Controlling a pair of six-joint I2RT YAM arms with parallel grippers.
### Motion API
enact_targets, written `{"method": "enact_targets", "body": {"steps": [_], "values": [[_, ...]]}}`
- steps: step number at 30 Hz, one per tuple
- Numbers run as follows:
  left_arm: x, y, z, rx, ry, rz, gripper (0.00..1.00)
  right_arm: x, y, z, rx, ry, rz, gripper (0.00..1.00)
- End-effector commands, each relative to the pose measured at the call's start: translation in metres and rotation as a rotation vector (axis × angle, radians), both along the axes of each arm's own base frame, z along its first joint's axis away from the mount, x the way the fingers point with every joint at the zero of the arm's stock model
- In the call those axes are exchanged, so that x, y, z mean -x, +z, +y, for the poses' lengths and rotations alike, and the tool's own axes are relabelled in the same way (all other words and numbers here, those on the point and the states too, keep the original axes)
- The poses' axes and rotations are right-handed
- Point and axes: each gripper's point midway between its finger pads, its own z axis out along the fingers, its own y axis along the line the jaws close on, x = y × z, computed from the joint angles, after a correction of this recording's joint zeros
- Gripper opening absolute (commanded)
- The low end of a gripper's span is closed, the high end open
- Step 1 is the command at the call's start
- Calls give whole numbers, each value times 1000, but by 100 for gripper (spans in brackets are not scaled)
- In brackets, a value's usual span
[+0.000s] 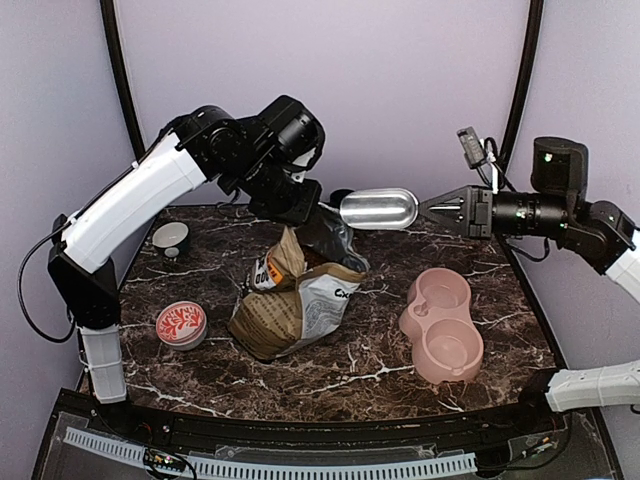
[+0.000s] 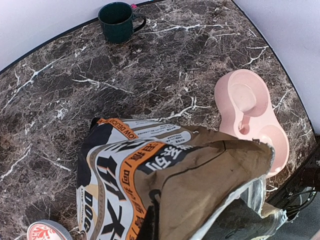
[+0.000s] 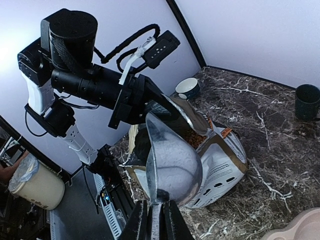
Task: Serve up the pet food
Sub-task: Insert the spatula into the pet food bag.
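Note:
A tan-and-white printed bag (image 1: 300, 310) stands in the middle of the marble table, its mouth pulled open at the top. My left gripper (image 1: 305, 212) is shut on the bag's upper edge and holds it up. In the right wrist view, reddish-brown pet food (image 3: 192, 137) shows inside the open bag (image 3: 220, 165). My right gripper (image 3: 156, 220) is shut on the handle of a silver metal scoop (image 3: 175, 160). The scoop (image 1: 378, 210) hangs level in the air just right of the bag's mouth. No kibble shows in it. The pink double bowl (image 1: 443, 325) sits to the right and looks empty.
A white and green bowl (image 1: 170, 238) sits at the back left. A round tin with a red pattern (image 1: 181, 324) lies at the front left. A dark green mug (image 2: 117, 21) stands near the table's far edge. Purple walls close in the back and sides.

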Motion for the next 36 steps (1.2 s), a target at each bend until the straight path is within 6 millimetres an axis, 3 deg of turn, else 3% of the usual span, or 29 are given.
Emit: {"method": "enact_targets", "body": {"steps": [1, 10, 17, 24, 31, 36], "values": [[-9, 55, -25, 248, 52, -103, 0, 10, 15, 16, 28, 52, 13, 0], [-9, 45, -33, 258, 86, -94, 0, 3, -39, 44, 319, -50, 120, 0], [-3, 44, -41, 264, 71, -95, 0, -11, -57, 51, 433, -188, 139, 0], [8, 40, -48, 253, 51, -87, 0, -16, -57, 48, 428, -267, 151, 0], [11, 34, -55, 256, 38, -83, 0, -15, -102, 47, 545, -303, 199, 0], [11, 29, -58, 249, 36, -80, 0, -18, -117, 42, 563, -342, 212, 0]]}}
